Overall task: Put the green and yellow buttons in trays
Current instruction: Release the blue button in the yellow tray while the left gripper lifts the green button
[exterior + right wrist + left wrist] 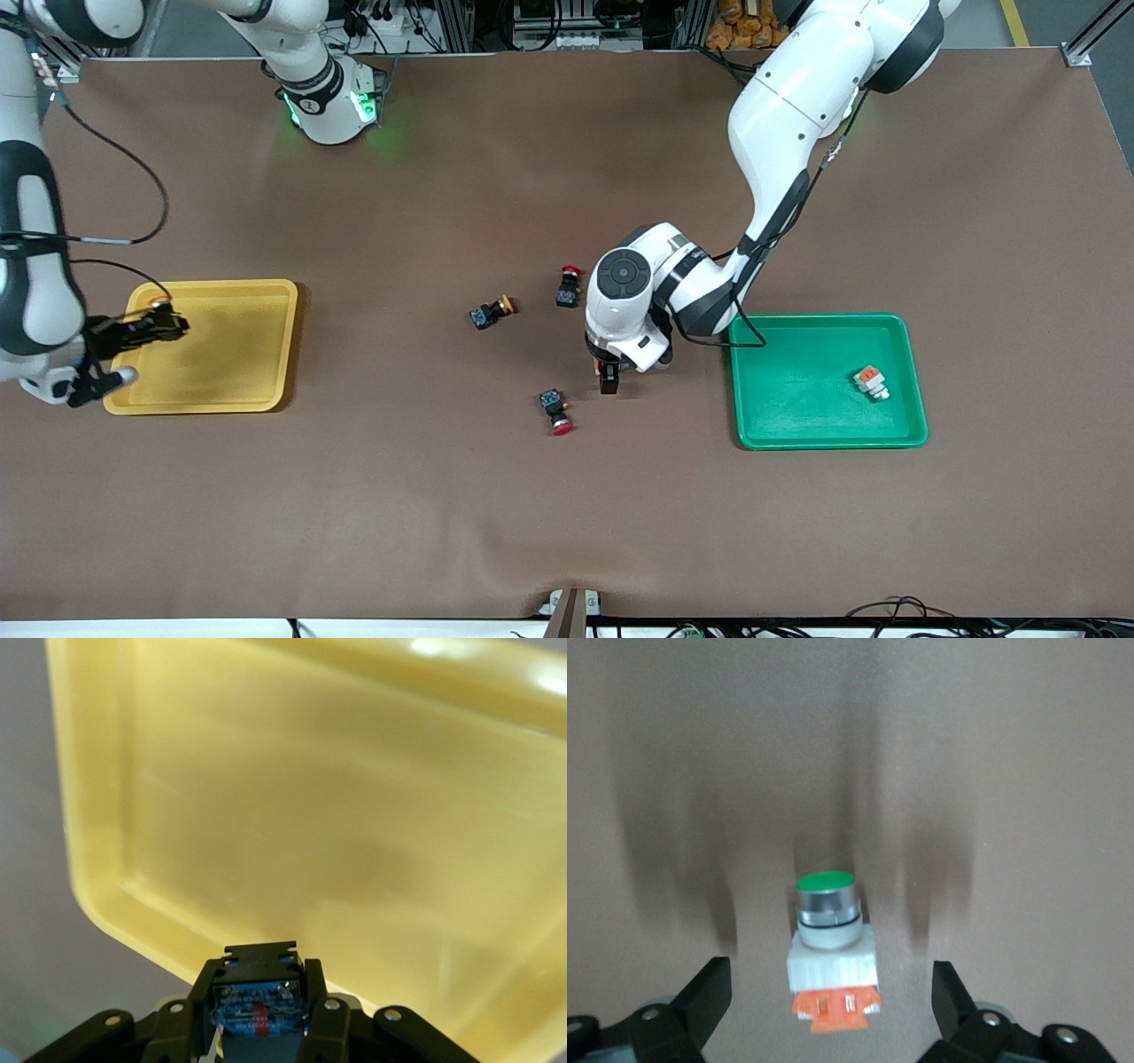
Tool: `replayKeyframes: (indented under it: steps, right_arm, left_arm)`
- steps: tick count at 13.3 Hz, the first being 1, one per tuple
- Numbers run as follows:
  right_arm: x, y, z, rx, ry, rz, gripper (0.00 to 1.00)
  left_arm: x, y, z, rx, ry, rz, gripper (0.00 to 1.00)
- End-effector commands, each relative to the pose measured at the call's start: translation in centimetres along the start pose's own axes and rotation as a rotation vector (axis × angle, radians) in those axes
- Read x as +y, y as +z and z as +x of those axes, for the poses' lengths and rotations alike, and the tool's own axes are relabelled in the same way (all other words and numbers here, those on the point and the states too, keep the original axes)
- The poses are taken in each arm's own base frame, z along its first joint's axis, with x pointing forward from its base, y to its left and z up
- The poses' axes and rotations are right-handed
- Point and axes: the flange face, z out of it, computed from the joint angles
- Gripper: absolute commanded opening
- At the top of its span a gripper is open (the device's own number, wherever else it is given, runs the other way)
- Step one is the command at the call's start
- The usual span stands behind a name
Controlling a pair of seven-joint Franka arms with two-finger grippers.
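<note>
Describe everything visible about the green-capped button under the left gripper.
The green-capped button has a round green cap on a silvery metal collar, a white plastic body and an orange end piece. It rests on the brown table cover, cap end raised, nothing touching it. The left gripper is open, one black finger on each side, clear of it.

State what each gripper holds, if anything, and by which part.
The right gripper, over the yellow tray, clamps a black-bodied button by its body's sides. The left gripper holds nothing, open around the green-capped button.
</note>
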Motion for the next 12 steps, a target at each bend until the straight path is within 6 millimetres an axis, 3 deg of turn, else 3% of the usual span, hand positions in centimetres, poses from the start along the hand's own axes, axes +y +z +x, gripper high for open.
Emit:
replayKeyframes:
  steps: [1, 3, 4, 5, 6, 9, 12]
  right_arm:
    - [-0.5, 1.0, 1.1, 0.008, -0.094, -0.003, 0.19]
    - [-0.4, 1.7, 1.5, 0.002, -0.095, 0.004, 0.67]
    - [-0.4, 1.7, 1.5, 0.0, -0.097, 0.008, 1.0]
    - [-0.4, 1.7, 1.5, -0.003, -0.094, 0.012, 1.0]
    - [-0.8, 1.7, 1.6, -0.009, -0.087, 0.019, 1.0]
    - [-2.8, 1.2, 3.4, -0.014, -0.07, 0.011, 1.0]
    - [-5.1, 1.6, 5.2, 0.017, 0.047, 0.1, 1.0]
  left_arm:
    - [0.3, 0.7, -0.3, -0.024, -0.047, -0.01, 1.0]
    - [0.3, 1.0, -0.1, -0.022, -0.046, -0.005, 0.63]
    - [0.5, 1.1, 0.1, -0.019, -0.032, -0.009, 0.4]
    - [1.2, 0.6, 0.7, -0.027, 0.006, -0.012, 0.09]
    - [2.6, 0.0, 2.0, -0.047, 0.017, -0.004, 0.0]
    - [3.9, -2.3, 2.7, -0.081, 0.064, -0.001, 0.0]
    - [5.9, -6.5, 6.0, -0.036, 0.155, 0.037, 0.0]
